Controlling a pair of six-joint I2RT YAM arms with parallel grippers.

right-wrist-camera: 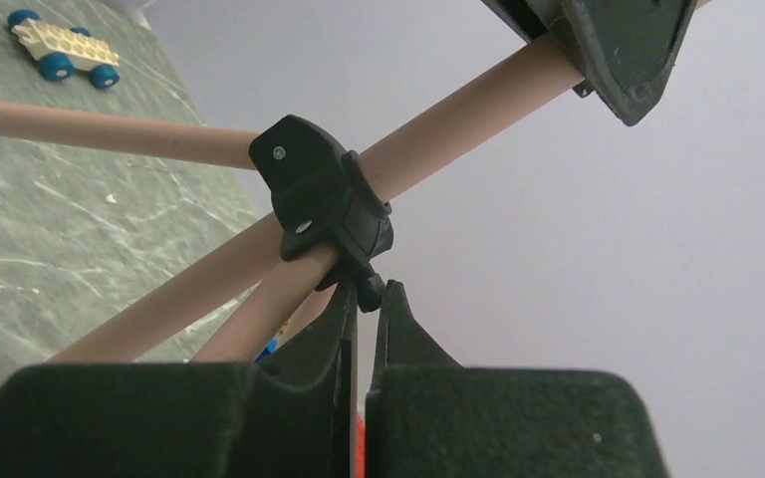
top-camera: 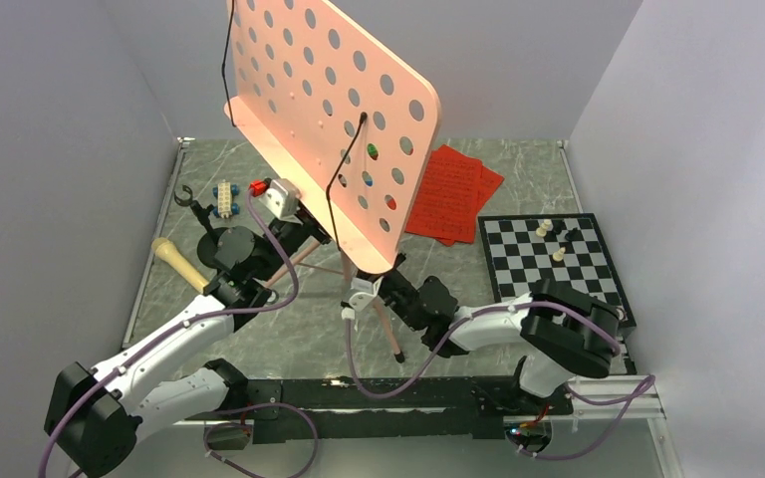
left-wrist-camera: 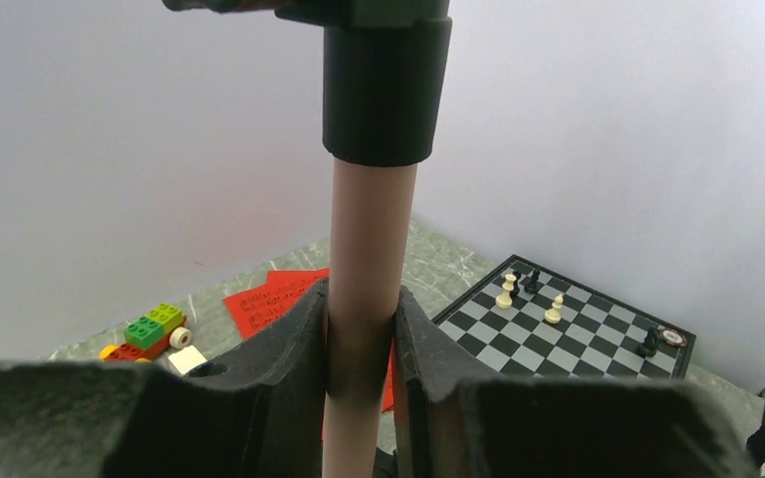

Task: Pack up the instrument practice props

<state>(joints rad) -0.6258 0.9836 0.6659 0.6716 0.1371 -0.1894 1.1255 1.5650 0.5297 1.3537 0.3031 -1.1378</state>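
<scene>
Quick status from my end. The pink music stand point(top-camera: 329, 110) is upright in the middle of the table point(top-camera: 299, 344), with its perforated desk tilted and filling the upper middle of the overhead view and its tripod legs splayed underneath.

The left gripper point(left-wrist-camera: 362, 329) is clamped on the stand's pale pole point(left-wrist-camera: 369, 229), one finger pressed to each side, just below the black collar point(left-wrist-camera: 383, 90). From the top cam, the desk hides that grip.

The right gripper point(right-wrist-camera: 367, 299) is down at the black tripod hub point(right-wrist-camera: 324, 199) where the legs meet. Its fingers are closed to a thin sliver, with a little black nub under the hub caught between the tips. So both claws are on the stand, one high and one low.

Other props:
- The red sheet-music pages point(top-camera: 453, 194) lie flat on the table behind the stand, just beside the far corner of the chessboard point(top-camera: 518, 279), which has a few pieces on it.
- The beige microphone point(top-camera: 179, 262) lies on the left side of the table, near the left arm.
- The small black mic stand point(top-camera: 191, 199) is just beyond it. I can only pick out its clip and stem, since the base blends into the arm.
- A white toy car point(top-camera: 225, 199) with blue wheels sits just beside that clip.
</scene>
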